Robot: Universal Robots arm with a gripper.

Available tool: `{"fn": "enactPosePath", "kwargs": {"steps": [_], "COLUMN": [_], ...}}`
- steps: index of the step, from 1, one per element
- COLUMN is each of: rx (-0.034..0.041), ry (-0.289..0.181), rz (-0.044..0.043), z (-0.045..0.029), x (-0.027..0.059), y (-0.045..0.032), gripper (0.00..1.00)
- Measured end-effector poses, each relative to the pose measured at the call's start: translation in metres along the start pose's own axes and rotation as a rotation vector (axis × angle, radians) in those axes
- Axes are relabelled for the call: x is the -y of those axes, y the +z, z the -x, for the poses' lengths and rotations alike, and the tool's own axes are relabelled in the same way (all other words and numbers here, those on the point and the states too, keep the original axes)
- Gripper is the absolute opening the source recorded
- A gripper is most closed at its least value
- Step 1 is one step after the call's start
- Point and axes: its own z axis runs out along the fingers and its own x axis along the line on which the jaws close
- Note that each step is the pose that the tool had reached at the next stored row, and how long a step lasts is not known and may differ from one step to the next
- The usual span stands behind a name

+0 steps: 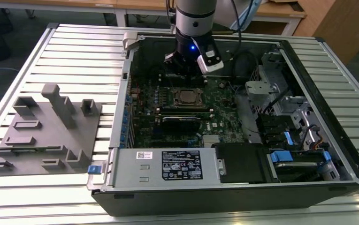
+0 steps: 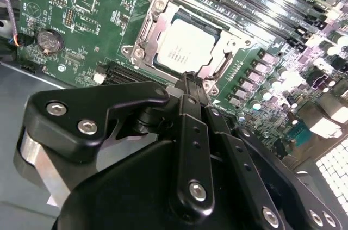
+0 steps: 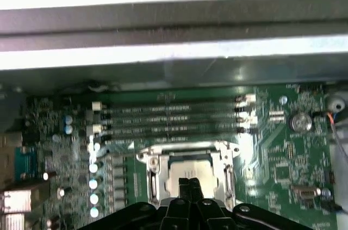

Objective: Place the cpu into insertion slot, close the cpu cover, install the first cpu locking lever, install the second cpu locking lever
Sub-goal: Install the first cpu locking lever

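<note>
Gripper [image 2: 190, 79] pinching fully together, holding nothing; tips hovering just beside cpu [image 2: 184, 45], which is lying seated under lowered cpu cover [image 2: 148, 33] on green motherboard [image 2: 103, 1].

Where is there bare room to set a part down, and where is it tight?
In the exterior view, bare table slats behind the grey fixture, bordered by the computer case, and a strip in front of it. Crowded: inside the case, where the gripper hangs by the cpu.
</note>
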Motion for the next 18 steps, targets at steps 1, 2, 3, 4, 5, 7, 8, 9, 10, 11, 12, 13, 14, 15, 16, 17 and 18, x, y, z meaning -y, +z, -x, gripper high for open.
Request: {"fn": "enactPosePath", "kwargs": {"steps": [1,2,3,4,5,7,8,9,10,11,12,13,14,15,16,17,18], "rx": [0.0001,0.0,-0.0001,-0.0001,-0.0001,0.0,0.0001,0.0001,0.0002,0.0002,0.0001,0.0,0.0001,0.0001,0.0002,0.0,0.0001], "ry": [0.0,0.0,0.0,0.0,0.0,0.0,0.0,0.0,0.0,0.0,0.0,0.0,0.0,0.0,0.0,0.0,0.0], "rz": [0.0005,0.0007,0.0007,0.0008,0.0009,0.0007,0.0007,0.0009,0.0009,0.0009,0.0007,0.0006,0.0007,0.0007,0.0008,0.0006,0.0007], "z": [0.0,0.0,0.0,-0.0002,-0.0011,-0.0042,-0.0058,-0.0073,-0.0086,-0.0094,-0.0096,-0.0096,-0.0096,-0.0096,-0.0096,-0.0096,-0.0096], "x": [0.0,0.0,0.0,0.0,0.0001,0.0004,0.0005,0.0006,0.0007,0.0008,0.0008,0.0008,0.0009,0.0009,0.0008,0.0009,0.0008], "y": [0.0,0.0,0.0,0.0,0.0001,0.0001,0.0003,0.0004,0.0005,0.0006,0.0005,0.0005,0.0005,0.0005,0.0004,0.0001,0.0], "gripper": [0.1,0.1,0.1,0.1,0.1,0.1,0.1,0.1,0.1,0.1,0.1,0.1,0.1,0.1,0.1,0.1,0.1]}}
